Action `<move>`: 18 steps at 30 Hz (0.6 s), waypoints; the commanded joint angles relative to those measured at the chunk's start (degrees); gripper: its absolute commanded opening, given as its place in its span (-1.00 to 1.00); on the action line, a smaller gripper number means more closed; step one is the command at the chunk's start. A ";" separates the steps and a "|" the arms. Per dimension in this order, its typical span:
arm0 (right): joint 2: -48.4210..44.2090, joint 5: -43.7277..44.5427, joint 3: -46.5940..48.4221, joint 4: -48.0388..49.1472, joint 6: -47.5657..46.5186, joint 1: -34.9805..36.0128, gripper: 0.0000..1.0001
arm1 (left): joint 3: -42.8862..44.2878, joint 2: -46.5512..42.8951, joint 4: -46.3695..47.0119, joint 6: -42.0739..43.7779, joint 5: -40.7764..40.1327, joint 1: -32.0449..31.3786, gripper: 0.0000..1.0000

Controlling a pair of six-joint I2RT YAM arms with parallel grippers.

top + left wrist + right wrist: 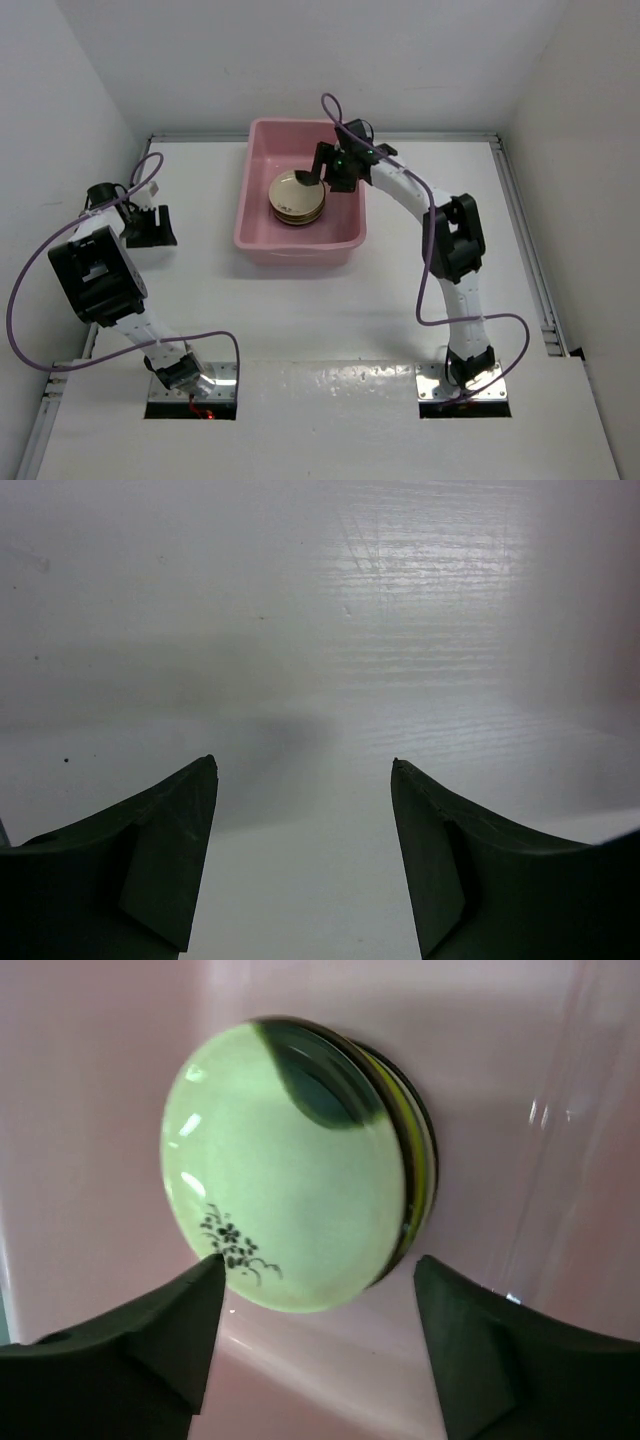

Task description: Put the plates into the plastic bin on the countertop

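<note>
A stack of plates [296, 198] lies inside the pink plastic bin [256, 236] at the back middle of the white countertop [330, 320]. The top plate [290, 1175] is cream with a dark patch and a small flower sprig; lime and dark rims show beneath it. My right gripper [322, 166] hangs over the bin just right of the stack, open and empty [318, 1265]. My left gripper [150, 226] is at the far left, open and empty [304, 765], looking at bare white surface.
White walls close in the table at the back and sides. A metal edge rail [525, 240] runs along the right side. The arm bases [190, 385] sit at the near edge.
</note>
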 commanded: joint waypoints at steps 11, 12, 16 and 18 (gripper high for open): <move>-17.55 9.14 5.41 -11.14 -15.14 0.52 0.92 | 4.27 -2.80 -0.26 -0.14 0.27 -0.53 0.45; -22.74 9.04 -1.49 -8.87 -16.10 -2.71 1.00 | 4.27 -3.68 -0.78 -0.14 -0.34 -1.05 0.45; -38.04 10.26 -14.70 -7.61 -15.93 -12.13 1.00 | 4.27 -5.52 -1.40 -0.14 -1.41 -2.28 0.45; -41.32 11.76 -20.61 -11.37 -14.89 -17.39 1.00 | 4.27 -7.28 -2.19 -0.14 -1.93 -2.99 0.45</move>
